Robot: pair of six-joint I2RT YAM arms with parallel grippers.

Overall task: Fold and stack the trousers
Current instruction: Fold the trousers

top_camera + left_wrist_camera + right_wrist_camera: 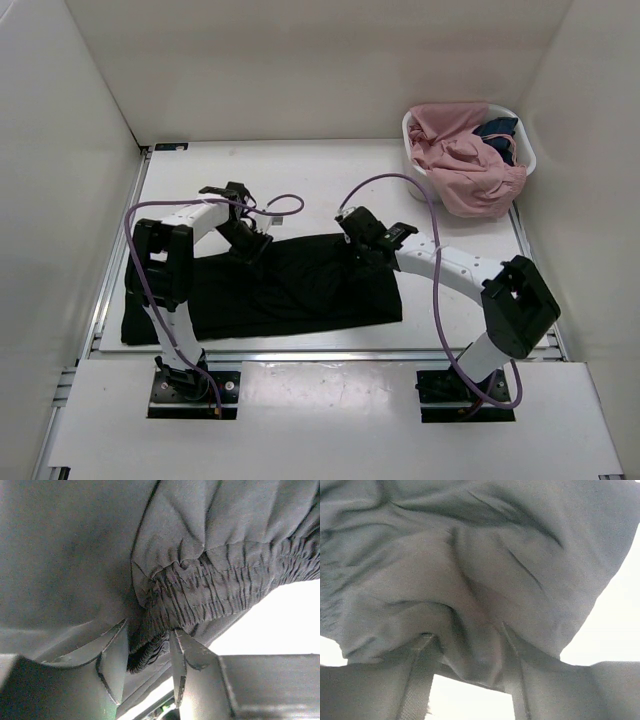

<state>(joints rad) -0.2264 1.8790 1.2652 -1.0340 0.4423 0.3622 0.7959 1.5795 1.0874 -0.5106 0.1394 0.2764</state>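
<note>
The black trousers (300, 285) lie spread across the near half of the table, folded into a wide dark shape. My left gripper (250, 243) is at their far edge on the left, open around the gathered elastic waistband (200, 595), which bunches between the fingers (180, 660). My right gripper (362, 247) is at the far edge on the right, open around a fold of the trousers' fabric (480, 645) that fills the gap between its fingers (417, 680).
A white basket (412, 135) at the back right holds a pink garment (465, 160) and a small dark blue garment (498, 130). White walls enclose the table on three sides. Purple cables loop over both arms.
</note>
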